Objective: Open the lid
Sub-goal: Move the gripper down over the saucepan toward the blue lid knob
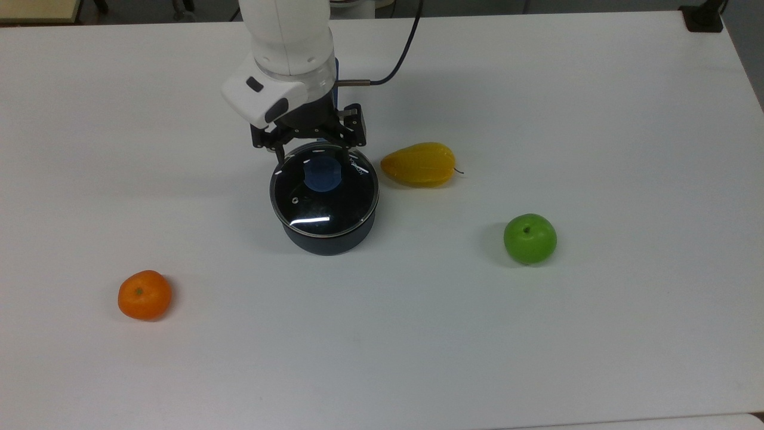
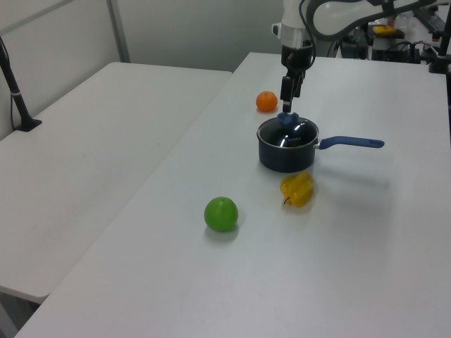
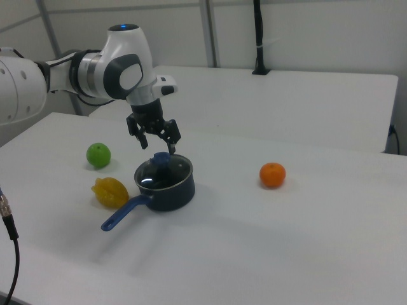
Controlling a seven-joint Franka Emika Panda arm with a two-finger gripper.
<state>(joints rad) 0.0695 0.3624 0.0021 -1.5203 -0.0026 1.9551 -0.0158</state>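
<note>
The lid (image 1: 324, 200), clear glass with a metal rim and a blue knob (image 1: 322, 174), rests on a dark saucepan (image 1: 327, 242) in mid-table. My gripper (image 1: 314, 156) hangs open just above the knob, one finger on either side of it and not touching it. The left view puts the gripper (image 2: 287, 104) directly over the knob (image 2: 287, 118), with the lid (image 2: 290, 135) below. In the right view the gripper (image 3: 159, 147) hovers a little above the knob (image 3: 161, 157) and lid (image 3: 164, 173). My arm covers most of the pan's blue handle in the top view.
A yellow fruit (image 1: 419, 163) lies close to the pan on the top view's right, and a green apple (image 1: 529, 238) sits farther right. An orange (image 1: 144, 294) rests at the front left. The pan's long handle (image 2: 352, 142) points away toward my arm's base.
</note>
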